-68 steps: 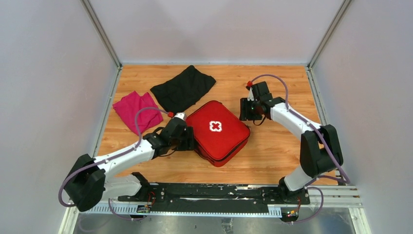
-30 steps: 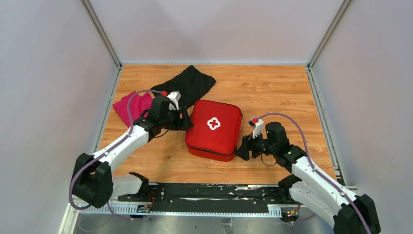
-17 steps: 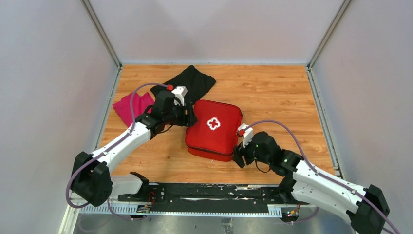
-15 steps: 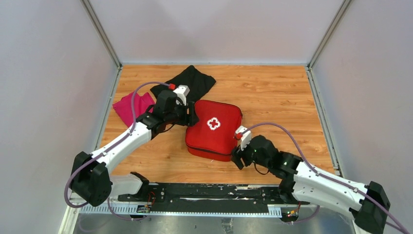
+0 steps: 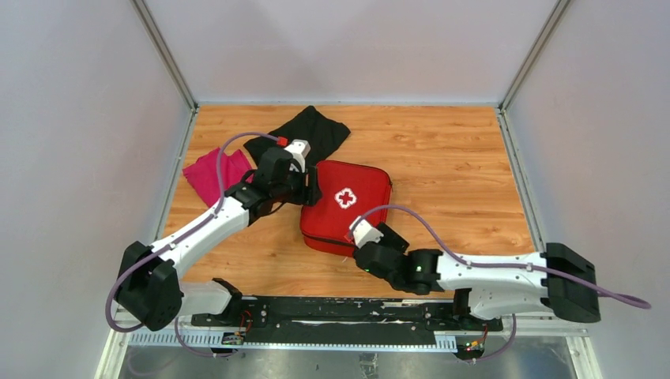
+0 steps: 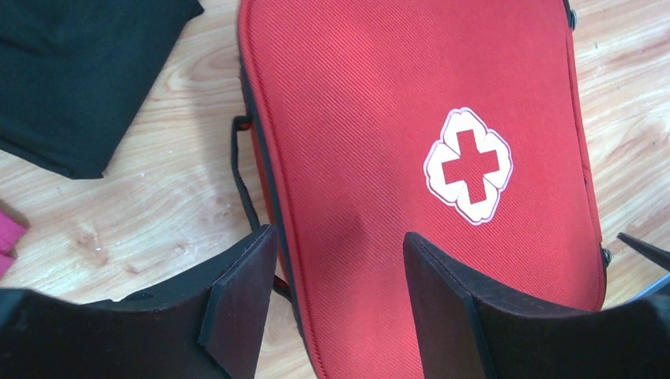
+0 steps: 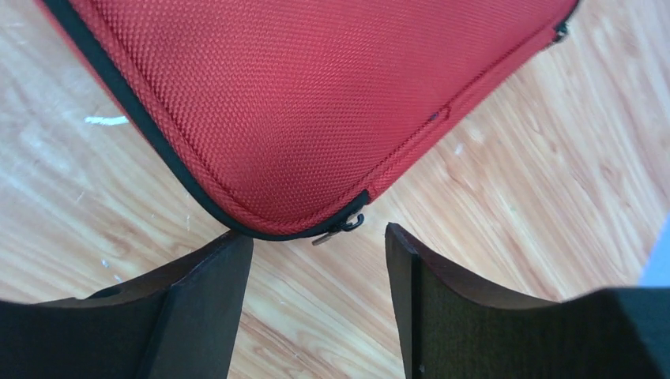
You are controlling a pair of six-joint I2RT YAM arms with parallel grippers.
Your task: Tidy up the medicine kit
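Wooden table [image 5: 442,158], medicine kit [image 5: 348,207] zipped shut near its middle. Left gripper [image 6: 338,253] straddles the kit's left edge, fingers spread, maybe touching it. Right gripper [image 7: 314,245], spread and empty too, frames the zipper pull [image 7: 338,227] at the near corner. It's the opening step, so pinching that pull looks next.

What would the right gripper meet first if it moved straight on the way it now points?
Most likely the small dark zipper pull at the rounded corner of the red fabric medicine kit. It sits just ahead of the right gripper, between its open fingers, though depth is unclear.
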